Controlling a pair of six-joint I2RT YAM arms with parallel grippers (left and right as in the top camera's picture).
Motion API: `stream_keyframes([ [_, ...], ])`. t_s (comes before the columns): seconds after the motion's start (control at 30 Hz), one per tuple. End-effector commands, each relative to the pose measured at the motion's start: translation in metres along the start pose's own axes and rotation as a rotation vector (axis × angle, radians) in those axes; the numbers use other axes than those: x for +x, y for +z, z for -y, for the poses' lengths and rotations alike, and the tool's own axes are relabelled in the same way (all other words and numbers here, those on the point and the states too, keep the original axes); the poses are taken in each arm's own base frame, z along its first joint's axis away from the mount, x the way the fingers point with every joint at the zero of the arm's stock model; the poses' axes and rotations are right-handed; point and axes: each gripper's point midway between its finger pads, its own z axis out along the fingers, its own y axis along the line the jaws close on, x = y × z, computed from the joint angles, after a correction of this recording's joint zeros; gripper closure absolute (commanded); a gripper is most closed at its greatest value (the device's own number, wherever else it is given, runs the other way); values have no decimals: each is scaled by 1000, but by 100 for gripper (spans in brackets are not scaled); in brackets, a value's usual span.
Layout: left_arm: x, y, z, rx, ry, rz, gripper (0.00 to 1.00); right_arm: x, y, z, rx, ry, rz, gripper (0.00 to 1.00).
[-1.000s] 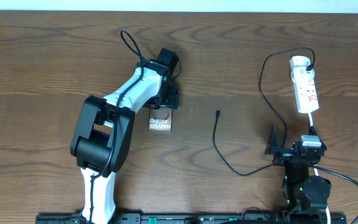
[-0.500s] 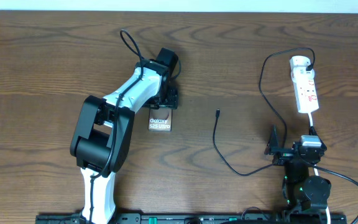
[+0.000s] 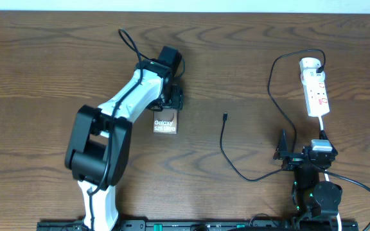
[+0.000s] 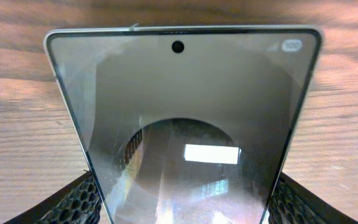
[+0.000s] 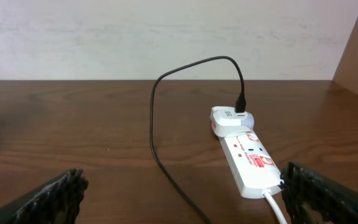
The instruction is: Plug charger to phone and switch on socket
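Note:
The phone [image 3: 165,125] lies left of centre, its white lettering facing up. My left gripper [image 3: 170,101] is at its far end. In the left wrist view the phone's glossy face [image 4: 185,93] fills the frame, and the left gripper [image 4: 179,202] is shut on its two long edges. The charger cable [image 3: 223,144] runs across the wood with its small tip [image 3: 225,116] lying free, right of the phone. Its plug [image 5: 240,106] sits in the white socket [image 5: 247,158] at the far right [image 3: 315,90]. My right gripper [image 5: 179,193] stands open and empty, short of the socket.
The socket's white cord [image 5: 273,205] runs back toward my right arm's base [image 3: 313,186]. A loop of the black cable [image 3: 272,80] curves left of the socket. Bare wooden table [image 3: 56,70] spreads between phone and cable.
My left arm's elbow has swung to the left, and the wrist with the phone has shifted slightly up and left. The right arm and the cable have not moved.

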Motion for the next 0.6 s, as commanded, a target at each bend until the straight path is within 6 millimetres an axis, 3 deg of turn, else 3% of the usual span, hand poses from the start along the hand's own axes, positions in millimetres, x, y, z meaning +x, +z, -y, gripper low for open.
stream_keyframes([
  [0.0,-6,-22,1,20,4,50,39,0,0,-2,-7,5,1,1],
  [0.33,-6,-22,1,21,4,50,41,0,0,-2,-7,5,1,1],
  [0.57,-3,-11,0,16,4,35,41,0,0,-2,-7,5,1,1],
])
